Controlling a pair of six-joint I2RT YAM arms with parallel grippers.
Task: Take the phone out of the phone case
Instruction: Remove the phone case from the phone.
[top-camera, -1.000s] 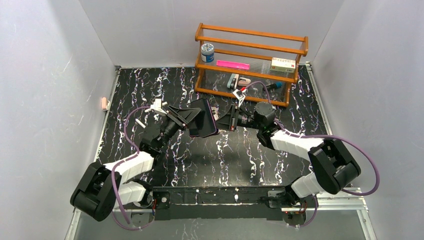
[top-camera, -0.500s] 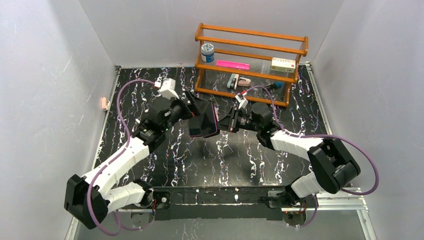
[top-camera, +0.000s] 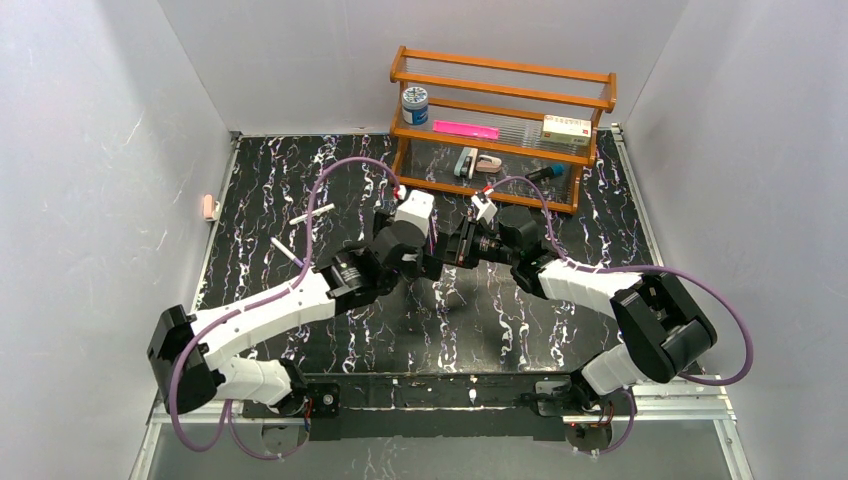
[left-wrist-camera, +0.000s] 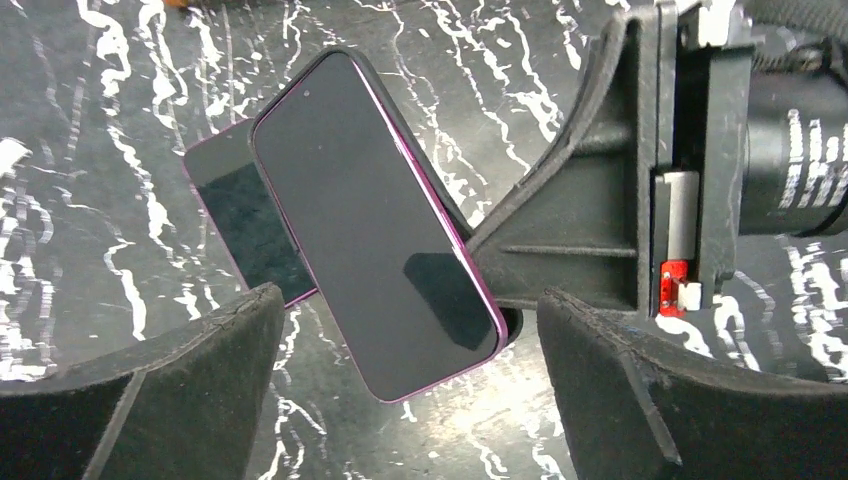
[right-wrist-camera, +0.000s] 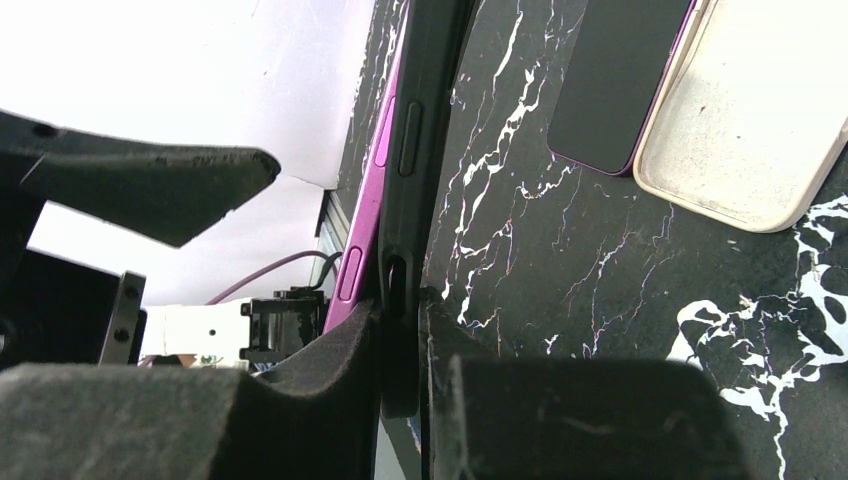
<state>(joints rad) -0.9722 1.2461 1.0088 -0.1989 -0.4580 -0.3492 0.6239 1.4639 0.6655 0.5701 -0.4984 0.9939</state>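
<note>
Black, white-veined marble table (top-camera: 255, 185) lies under the work. Aloft above its centre, the phone (left-wrist-camera: 370, 220) sits in a thin black phone case (right-wrist-camera: 415, 200), with its magenta frame showing. Right gripper (right-wrist-camera: 395, 320) is clamped tight on the cased phone's 4 o'clock corner in the left wrist view. Left gripper (left-wrist-camera: 407, 300) is spread wide and holds nothing, one finger either side of the phone's 6 o'clock end. Expect a rigid, light, slippery, glass-faced unit: grip the long edges and peel the flexible case from a corner. A second handset (right-wrist-camera: 620, 80) and beige case (right-wrist-camera: 740, 120) lie on the table. Wooden rack (top-camera: 500, 130) stands at 12 o'clock, with grey walls (top-camera: 100, 150) around.
</note>
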